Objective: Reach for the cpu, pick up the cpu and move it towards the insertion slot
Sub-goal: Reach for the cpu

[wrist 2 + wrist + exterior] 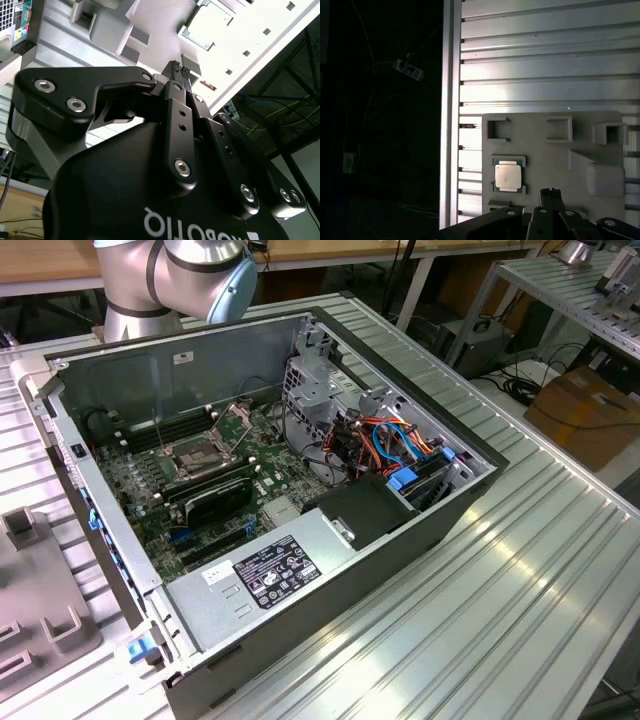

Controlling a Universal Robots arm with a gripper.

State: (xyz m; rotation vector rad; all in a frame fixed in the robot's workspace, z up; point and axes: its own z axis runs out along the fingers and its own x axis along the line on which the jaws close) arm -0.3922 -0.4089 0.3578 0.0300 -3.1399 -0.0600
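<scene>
Right now my hand (551, 192) is clenched, and it grips nothing. In the second wrist view my two fingertips (175, 65) press close together with nothing between them.

My hand hangs over a grey tray (545, 155) that lies on the ribbed metal tabletop (545, 65). The cpu (508, 176) lies flat in a small square nest on that tray. It looks pale and shiny. It is near my hand but not touching it, and a strip of bare tray shows between us. Other little nests and blocks stick up from the tray beside it.

In the exterior view, an open computer case (180, 370) stands on the tabletop, and the grey tray lies at the exterior view's left of it. My arm (170, 275) rises behind the case. The insertion slot (203, 455) sits on the green board (140, 480) inside the case. It has a dark middle and a shiny frame, and its metal bracket (238, 417) is tipped up. The cpu on the tray is outside the case, well apart from the slot.
</scene>
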